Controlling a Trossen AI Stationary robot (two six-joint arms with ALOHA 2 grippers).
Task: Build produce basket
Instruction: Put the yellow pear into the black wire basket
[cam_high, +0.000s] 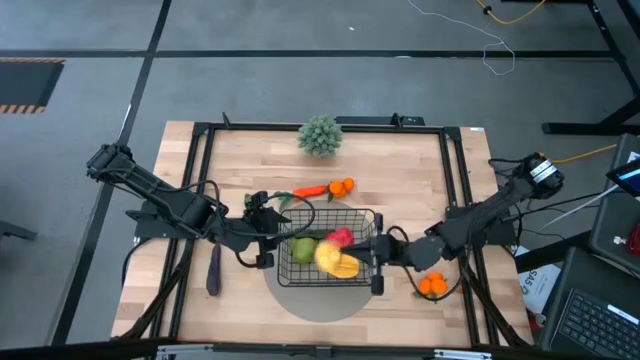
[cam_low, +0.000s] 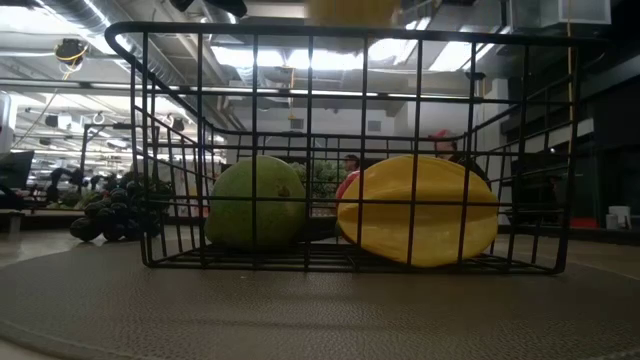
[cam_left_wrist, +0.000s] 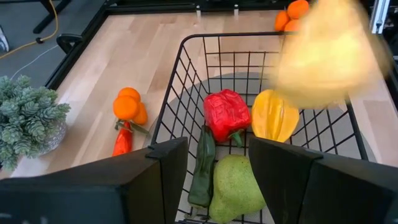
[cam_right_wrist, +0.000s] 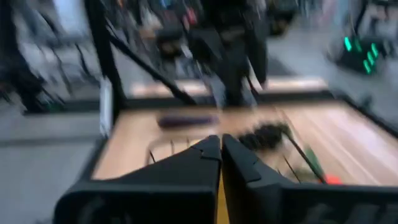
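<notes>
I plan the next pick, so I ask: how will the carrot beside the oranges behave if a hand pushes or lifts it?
The carrot is long and tapered, so it would probably roll sideways when pushed. It looks like smooth toy plastic, likely light and stiff. It touches the oranges, which may move too.

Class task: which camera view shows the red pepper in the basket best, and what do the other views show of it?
The left wrist view: the red pepper lies unobstructed in the basket beside the pear. The high view shows a small red patch; the low view shows only a red sliver; the right wrist view shows none of it.
</notes>
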